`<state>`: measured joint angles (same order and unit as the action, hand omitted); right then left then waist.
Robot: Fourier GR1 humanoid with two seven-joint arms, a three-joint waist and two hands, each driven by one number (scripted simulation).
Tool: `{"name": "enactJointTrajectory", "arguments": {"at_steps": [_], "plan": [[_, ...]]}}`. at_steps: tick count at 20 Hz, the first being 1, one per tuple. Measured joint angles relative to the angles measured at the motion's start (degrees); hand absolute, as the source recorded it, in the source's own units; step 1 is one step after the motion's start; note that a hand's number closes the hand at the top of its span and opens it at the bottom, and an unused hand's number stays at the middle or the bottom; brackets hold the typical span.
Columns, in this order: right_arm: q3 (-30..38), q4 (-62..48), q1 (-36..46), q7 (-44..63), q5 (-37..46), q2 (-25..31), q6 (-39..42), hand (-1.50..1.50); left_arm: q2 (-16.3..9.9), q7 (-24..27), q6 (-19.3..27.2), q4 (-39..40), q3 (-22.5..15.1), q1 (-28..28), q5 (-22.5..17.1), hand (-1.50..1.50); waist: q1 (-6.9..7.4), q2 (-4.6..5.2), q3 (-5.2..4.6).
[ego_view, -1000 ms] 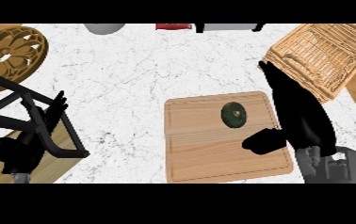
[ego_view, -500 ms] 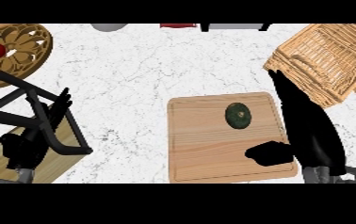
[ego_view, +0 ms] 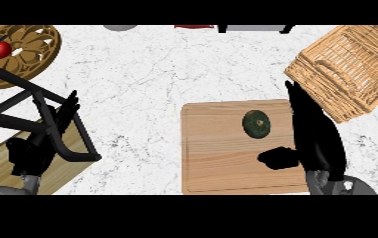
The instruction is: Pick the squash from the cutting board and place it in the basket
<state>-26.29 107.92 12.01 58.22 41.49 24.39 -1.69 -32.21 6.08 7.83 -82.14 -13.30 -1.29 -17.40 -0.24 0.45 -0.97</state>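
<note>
You have not lifted the squash yet: it lies on the board, untouched. Your right robot hand stands just right of the squash, fingers straight, thumb out, grasping nothing. The basket, beyond the board's far right corner, shows nothing inside. Grasp, carry and release all remain. Your left robot hand rests released, well left of the board.

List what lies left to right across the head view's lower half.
Left hand → cutting board → squash → right hand
</note>
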Motion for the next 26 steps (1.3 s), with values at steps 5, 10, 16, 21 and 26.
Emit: {"name": "enactJointTrajectory", "arguments": {"at_steps": [5, 10, 16, 21, 26], "plan": [[-0.16, -3.3, -0.42, -1.5, 2.8, -2.03, -2.23, -1.5, 0.05, -0.91, -0.36, 0.21, -0.02, -0.53, -0.09, 0.0, 0.23, 0.08, -0.07], [-0.6, -3.34, -1.83, -3.7, 3.9, -3.33, -4.36, -1.5, 0.06, -0.86, -0.66, 0.19, 0.07, -0.43, 0.0, 0.0, 0.19, 0.01, -0.07], [-0.94, -3.82, -1.78, -4.37, 4.72, -4.94, -4.72, -1.5, 0.43, -0.13, -1.21, 0.52, 0.29, -0.59, 0.07, 0.0, 0.3, -0.01, -0.09], [-0.92, -6.24, -1.5, -4.11, 5.98, -6.0, -4.51, -1.5, -0.07, -0.46, -2.19, 0.33, 0.08, -0.78, 0.55, 0.0, 0.53, 0.08, -0.18], [-0.97, -8.91, -0.84, -4.04, 6.59, -6.94, -3.78, -1.5, 0.44, 0.94, -2.42, 1.05, 0.36, -1.04, 1.2, 0.0, 0.61, 0.07, -0.09]]}}
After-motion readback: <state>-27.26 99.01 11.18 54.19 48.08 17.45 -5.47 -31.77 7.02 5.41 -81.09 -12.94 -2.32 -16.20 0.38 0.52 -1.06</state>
